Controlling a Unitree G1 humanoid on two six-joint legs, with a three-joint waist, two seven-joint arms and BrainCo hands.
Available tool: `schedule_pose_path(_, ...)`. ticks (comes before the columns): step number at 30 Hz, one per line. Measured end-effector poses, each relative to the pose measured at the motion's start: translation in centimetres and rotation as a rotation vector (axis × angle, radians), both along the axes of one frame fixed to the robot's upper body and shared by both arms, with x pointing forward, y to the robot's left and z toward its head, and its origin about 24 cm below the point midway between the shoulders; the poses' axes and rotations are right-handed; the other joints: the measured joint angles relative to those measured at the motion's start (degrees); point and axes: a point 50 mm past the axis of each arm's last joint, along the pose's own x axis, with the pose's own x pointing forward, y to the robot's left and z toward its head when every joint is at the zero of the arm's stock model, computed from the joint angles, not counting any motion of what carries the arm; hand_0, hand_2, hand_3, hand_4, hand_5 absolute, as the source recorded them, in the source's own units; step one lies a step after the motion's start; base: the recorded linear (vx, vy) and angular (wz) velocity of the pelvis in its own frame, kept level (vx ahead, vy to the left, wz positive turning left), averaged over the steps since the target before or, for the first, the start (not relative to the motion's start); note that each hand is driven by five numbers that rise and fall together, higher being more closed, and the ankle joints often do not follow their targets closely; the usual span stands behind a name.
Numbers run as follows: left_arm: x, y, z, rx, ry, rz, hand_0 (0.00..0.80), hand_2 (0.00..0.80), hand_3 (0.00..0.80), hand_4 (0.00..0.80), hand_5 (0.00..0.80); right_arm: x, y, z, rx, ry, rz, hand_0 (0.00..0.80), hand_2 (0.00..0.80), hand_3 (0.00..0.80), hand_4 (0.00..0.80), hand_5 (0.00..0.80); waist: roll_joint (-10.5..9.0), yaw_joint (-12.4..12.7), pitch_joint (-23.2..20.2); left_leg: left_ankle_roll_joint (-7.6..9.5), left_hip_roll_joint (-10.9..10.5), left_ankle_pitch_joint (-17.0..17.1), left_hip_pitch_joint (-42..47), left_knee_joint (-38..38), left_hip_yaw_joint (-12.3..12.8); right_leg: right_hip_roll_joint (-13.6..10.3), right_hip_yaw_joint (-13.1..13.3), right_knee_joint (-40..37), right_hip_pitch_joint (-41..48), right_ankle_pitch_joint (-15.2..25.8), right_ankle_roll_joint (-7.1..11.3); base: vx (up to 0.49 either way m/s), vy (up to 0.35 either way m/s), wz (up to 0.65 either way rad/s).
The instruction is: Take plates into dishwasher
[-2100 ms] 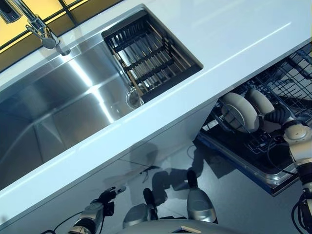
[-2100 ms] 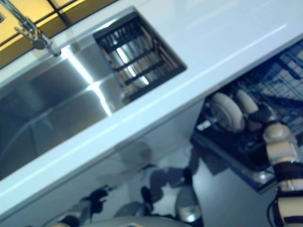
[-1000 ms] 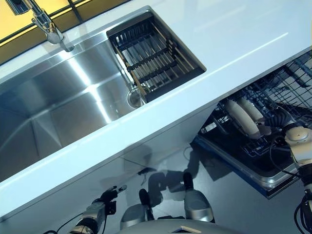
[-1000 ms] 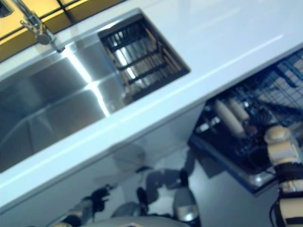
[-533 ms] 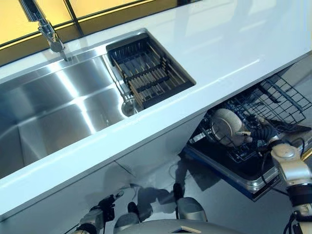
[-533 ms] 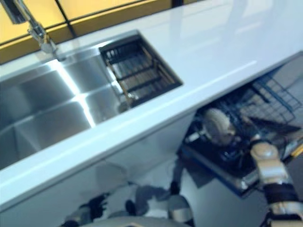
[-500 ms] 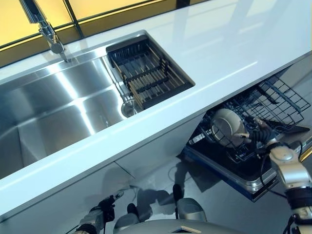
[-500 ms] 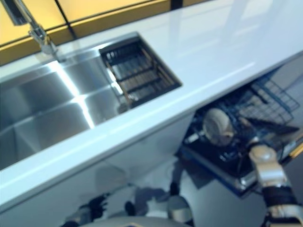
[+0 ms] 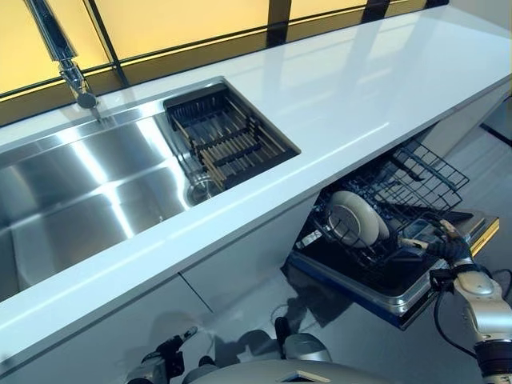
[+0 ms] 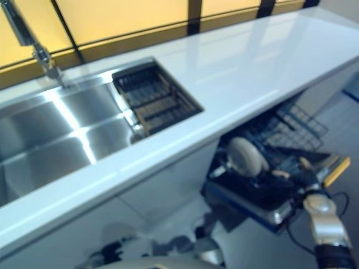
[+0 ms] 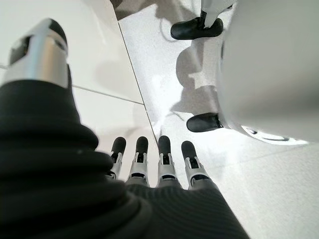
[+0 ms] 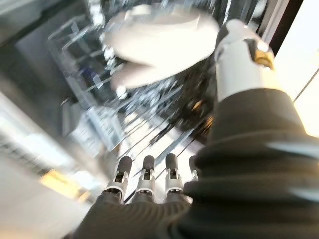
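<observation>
Two white plates [image 9: 352,218] stand on edge in the pulled-out dishwasher rack [image 9: 416,172] under the counter; they also show in the right wrist view [image 12: 159,35]. My right hand [image 9: 442,250] is at the rack's front right, a little apart from the plates. Its fingers [image 12: 145,174] are straight and hold nothing. My left hand [image 9: 160,368] hangs low by the cabinet front, with straight fingers [image 11: 149,154] over the floor, empty.
The white counter [image 9: 360,88] runs above the rack. A steel sink [image 9: 80,192] with a dark drainer basket [image 9: 228,136] and a tap [image 9: 60,48] is at the left. The open dishwasher door [image 9: 384,298] juts out over the floor.
The whole picture has shifted, so the camera moved. My right hand has drawn back from the plates toward the rack's front. The plates stay in the rack.
</observation>
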Motion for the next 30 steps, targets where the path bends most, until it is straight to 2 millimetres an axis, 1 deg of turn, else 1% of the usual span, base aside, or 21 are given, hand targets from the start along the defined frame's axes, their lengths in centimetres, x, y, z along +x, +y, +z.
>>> schedule_pose_path(2,0.0,0.1,0.0,0.004,-0.003,0.000,0.000,0.000,0.000,0.000,0.000,-0.5,-0.4,-0.4,0.004,0.016,-0.025,0.000,0.000,0.000,0.000,0.000,-0.34,-0.16,-0.17,0.02,-0.12,-0.14,0.10,0.00,0.62,-0.01,0.64,0.02,-0.08,0.09,0.14,0.009,0.059,-0.14)
schedule_pose_path(5,0.1,0.7,0.2,0.024,-0.008,-0.002,0.000,0.000,0.000,0.000,0.000,-1.5,-0.8,-1.0,0.009,0.045,-0.051,0.000,0.000,0.000,0.000,0.000,-0.78,-1.35,-0.29,0.08,-0.35,-0.26,0.47,0.02,0.90,-0.18,0.97,0.25,-0.09,0.24,0.35,-0.001,0.033,-0.07)
schedule_pose_path(8,0.5,1.9,0.6,0.063,-0.010,0.001,0.000,0.000,0.000,0.000,0.000,-2.8,-1.4,-2.0,0.039,0.081,-0.094,0.000,0.000,0.000,0.000,0.000,-1.39,-1.63,0.15,0.18,-0.40,-0.34,0.90,0.01,1.41,-0.10,1.09,1.49,-0.23,0.68,0.14,-0.159,-0.014,-0.12)
schedule_pose_path(10,1.0,2.9,1.0,0.093,-0.010,0.005,0.000,0.000,0.000,0.000,0.000,-3.2,-1.8,-2.4,0.079,0.080,-0.131,0.000,0.000,0.000,0.000,0.000,-1.61,-1.19,0.41,0.48,-0.46,-0.31,0.79,0.05,2.56,0.21,0.92,3.14,-2.06,1.81,0.88,-0.343,-0.075,-0.40)
schedule_pose_path(11,1.3,3.2,1.1,0.100,-0.017,0.014,0.000,0.000,0.000,0.000,0.000,-3.1,-2.1,-2.6,0.106,0.068,-0.156,0.000,0.000,0.000,0.000,0.000,-1.15,-1.06,0.76,0.75,-0.07,-0.22,0.29,0.15,3.28,0.84,0.96,1.73,-2.71,4.94,3.20,-0.373,-0.119,-0.63)
schedule_pose_path(12,1.5,3.6,1.3,0.112,-0.021,0.018,0.000,0.000,0.000,0.000,0.000,-2.7,-2.1,-2.8,0.147,0.045,-0.180,0.000,0.000,0.000,0.000,0.000,-0.09,-0.35,1.17,1.63,1.54,0.26,-1.02,0.06,4.45,1.24,0.93,0.21,-4.22,8.48,7.41,-0.367,-0.149,-0.55)
schedule_pose_path(13,1.8,3.8,1.4,0.120,-0.025,0.021,0.000,0.000,0.000,0.000,0.000,-2.8,-2.0,-3.3,0.179,0.038,-0.202,0.000,0.000,0.000,0.000,0.000,1.22,0.11,1.98,1.56,3.08,1.10,-2.24,0.13,5.27,1.77,-0.95,4.76,-6.65,7.03,6.38,-0.384,-0.196,-0.37)
schedule_pose_path(14,1.8,4.2,1.5,0.132,-0.026,0.031,0.000,0.000,0.000,0.000,0.000,-3.1,-2.1,-3.8,0.205,0.048,-0.227,0.000,0.000,0.000,0.000,0.000,2.28,0.84,2.14,1.26,4.85,2.03,-3.29,0.24,6.98,1.98,-3.22,13.31,-8.85,2.66,3.09,-0.347,-0.205,-0.25)
schedule_pose_path(15,1.6,4.4,1.5,0.132,-0.023,0.051,0.000,0.000,0.000,0.000,0.000,-3.3,-2.1,-4.1,0.224,0.050,-0.244,0.000,0.000,0.000,0.000,0.000,2.92,2.54,2.21,0.81,6.55,2.58,-3.69,0.82,9.02,1.41,-4.57,21.61,-10.17,-2.18,1.99,-0.298,-0.256,-0.33)
schedule_pose_path(16,1.6,4.6,1.6,0.133,-0.023,0.065,0.000,0.000,0.000,0.000,0.000,-3.2,-1.9,-4.2,0.239,0.040,-0.246,0.000,0.000,0.000,0.000,0.000,2.80,4.10,2.11,0.70,7.45,2.59,-4.03,1.70,10.13,-0.28,-5.45,27.30,-10.21,-5.92,2.59,-0.194,-0.226,-0.47)
schedule_pose_path(17,1.0,4.9,1.6,0.135,-0.004,0.082,0.000,0.000,0.000,0.000,0.000,-3.0,-1.8,-4.1,0.240,0.018,-0.239,0.000,0.000,0.000,0.000,0.000,2.29,5.55,1.75,0.64,7.58,2.54,-4.15,2.40,10.53,-2.88,-5.82,29.44,-9.44,-8.43,3.41,-0.188,-0.272,-0.51)
schedule_pose_path(18,0.1,5.3,1.5,0.137,0.016,0.104,0.000,0.000,0.000,0.000,0.000,-2.4,-1.6,-3.9,0.238,-0.007,-0.228,0.000,0.000,0.000,0.000,0.000,0.54,6.96,0.97,0.20,6.73,2.18,-4.29,2.98,10.56,-5.31,-6.89,25.99,-6.84,-9.24,3.51,-0.153,-0.225,-0.64)
schedule_pose_path(19,-0.9,5.8,1.5,0.146,0.043,0.123,0.000,0.000,0.000,0.000,0.000,-1.3,-1.2,-3.8,0.254,-0.037,-0.216,0.000,0.000,0.000,0.000,0.000,-0.62,8.44,0.77,-0.18,5.83,1.90,-4.24,3.43,9.28,-5.72,-7.24,20.09,-4.26,-10.87,3.49,-0.154,-0.246,-0.97)
schedule_pose_path(20,-1.8,6.0,1.4,0.149,0.068,0.141,0.000,0.000,0.000,0.000,0.000,0.1,-0.7,-3.6,0.279,-0.068,-0.209,0.000,0.000,0.000,0.000,0.000,-1.28,10.12,0.78,-1.41,5.09,1.05,-4.40,4.14,7.44,-5.44,-7.66,15.23,-3.03,-12.56,2.50,-0.120,-0.210,-1.05)
schedule_pose_path(21,-2.3,5.2,1.0,0.125,0.085,0.171,0.000,0.000,0.000,0.000,0.000,1.5,-0.5,-3.0,0.301,-0.112,-0.206,0.000,0.000,0.000,0.000,0.000,0.26,10.04,1.38,-1.88,6.32,0.45,-5.23,5.33,4.89,-3.80,-7.79,12.19,-2.03,-10.49,1.76,-0.117,-0.193,-0.73)
schedule_pose_path(22,-2.1,4.8,0.9,0.113,0.075,0.193,0.000,0.000,0.000,0.000,0.000,1.5,-0.5,-2.9,0.313,-0.122,-0.213,0.000,0.000,0.000,0.000,0.000,1.47,9.88,1.28,-1.86,7.42,0.44,-6.17,6.21,3.79,-2.54,-8.38,9.63,-0.72,-8.99,1.20,-0.140,-0.158,-0.17)
schedule_pose_path(23,-1.6,4.5,0.9,0.108,0.061,0.193,0.000,0.000,0.000,0.000,0.000,1.0,-0.7,-3.4,0.329,-0.107,-0.233,0.000,0.000,0.000,0.000,0.000,2.09,9.78,1.36,-1.74,8.16,0.54,-6.08,6.79,3.10,-1.60,-8.82,8.49,0.22,-8.40,0.69,-0.144,-0.116,0.09)
schedule_pose_path(25,-0.6,4.2,1.0,0.101,0.027,0.188,0.000,0.000,0.000,0.000,0.000,-0.1,-0.9,-4.2,0.367,-0.087,-0.266,0.000,0.000,0.000,0.000,0.000,2.49,9.62,1.44,-1.87,8.97,0.44,-7.20,8.15,2.85,-1.03,-9.07,7.70,0.38,-8.31,0.48,-0.139,-0.073,0.05)
schedule_pose_path(26,0.0,4.1,1.1,0.096,0.006,0.192,0.000,0.000,0.000,0.000,0.000,-0.5,-1.1,-4.4,0.390,-0.085,-0.280,0.000,0.000,0.000,0.000,0.000,2.96,9.41,1.55,-1.87,8.97,0.45,-7.18,8.17,2.68,-1.00,-9.21,7.80,0.17,-8.23,0.48,-0.107,-0.047,0.06)
schedule_pose_path(27,0.4,4.0,1.1,0.094,-0.008,0.192,0.000,0.000,0.000,0.000,0.000,-0.8,-1.2,-4.6,0.407,-0.083,-0.293,0.000,0.000,0.000,0.000,0.000,2.88,9.31,1.68,-1.88,8.86,0.45,-7.39,8.20,2.59,-1.04,-9.21,7.74,0.10,-8.16,0.52,-0.091,-0.051,0.07)
schedule_pose_path(30,1.4,3.8,1.3,0.085,-0.051,0.201,0.000,0.000,0.000,0.000,0.000,-2.1,-1.4,-5.7,0.489,-0.056,-0.331,0.000,0.000,0.000,0.000,0.000,3.10,8.03,2.06,-1.87,7.58,0.46,-8.10,8.13,2.22,-2.19,-9.66,7.09,0.08,-7.37,1.27,-0.143,-0.078,0.08)
